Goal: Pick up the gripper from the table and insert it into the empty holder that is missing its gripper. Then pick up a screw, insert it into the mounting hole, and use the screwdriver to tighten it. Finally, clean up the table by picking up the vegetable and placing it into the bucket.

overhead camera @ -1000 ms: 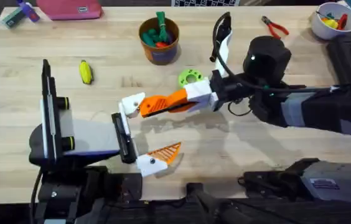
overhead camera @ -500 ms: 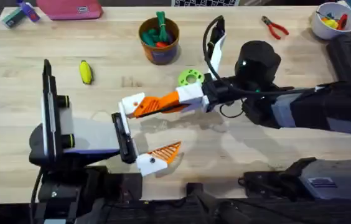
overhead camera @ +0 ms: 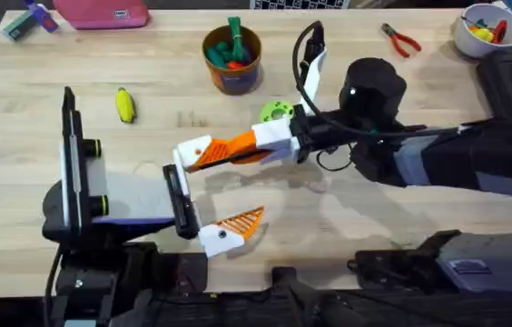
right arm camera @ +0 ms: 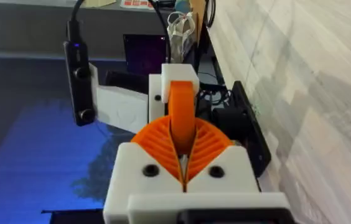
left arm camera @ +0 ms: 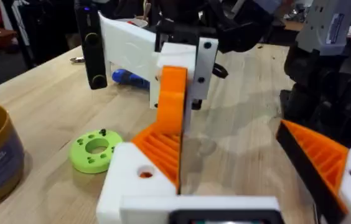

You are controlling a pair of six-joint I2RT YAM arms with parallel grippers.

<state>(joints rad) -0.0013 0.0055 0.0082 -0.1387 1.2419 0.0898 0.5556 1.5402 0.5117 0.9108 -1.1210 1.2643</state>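
One step in hand: my right gripper (overhead camera: 203, 156) is clamped on the gripper (overhead camera: 224, 152), its tip at the empty holder (overhead camera: 192, 150) on my left gripper (overhead camera: 200, 195) (jaws apart). Next I seat it squarely. Vegetable (overhead camera: 125, 105) lies on tabletop (overhead camera: 347, 218).

Vegetable (overhead camera: 125, 105) lies well left of bucket (overhead camera: 232, 58).
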